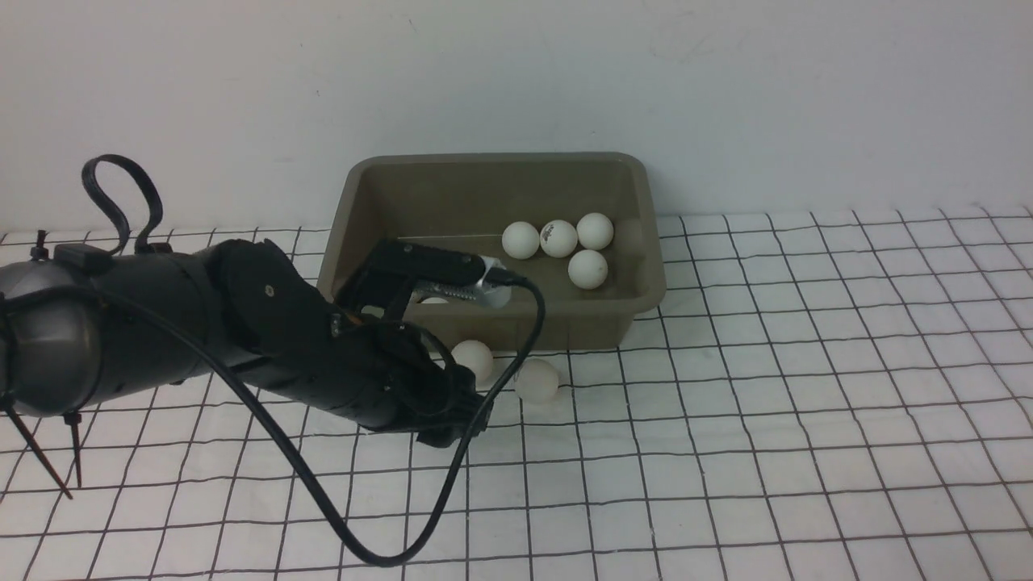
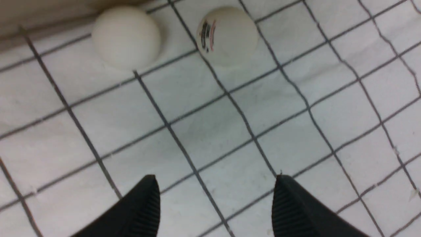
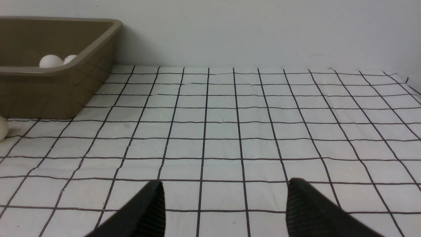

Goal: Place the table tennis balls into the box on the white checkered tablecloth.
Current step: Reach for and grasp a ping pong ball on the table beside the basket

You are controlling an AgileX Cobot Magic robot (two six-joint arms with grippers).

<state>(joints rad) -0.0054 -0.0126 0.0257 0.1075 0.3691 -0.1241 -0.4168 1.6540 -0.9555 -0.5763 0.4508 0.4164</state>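
The olive-grey box (image 1: 500,159) stands at the back of the white checkered tablecloth (image 1: 767,403). It holds several table tennis balls (image 1: 558,238); my left arm partly hides one more. Two balls lie on the cloth just in front of the box, one plain (image 1: 474,357) and one beside it (image 1: 537,380). In the left wrist view they are the plain ball (image 2: 126,36) and a ball with a logo (image 2: 227,34). My left gripper (image 2: 215,184) is open and empty, a little short of them. My right gripper (image 3: 223,191) is open and empty over bare cloth, right of the box (image 3: 49,89).
My left arm and its looping black cable (image 1: 363,532) lie across the left half of the cloth. A white wall (image 1: 726,97) rises right behind the box. A ball (image 3: 2,128) shows at the edge of the right wrist view.
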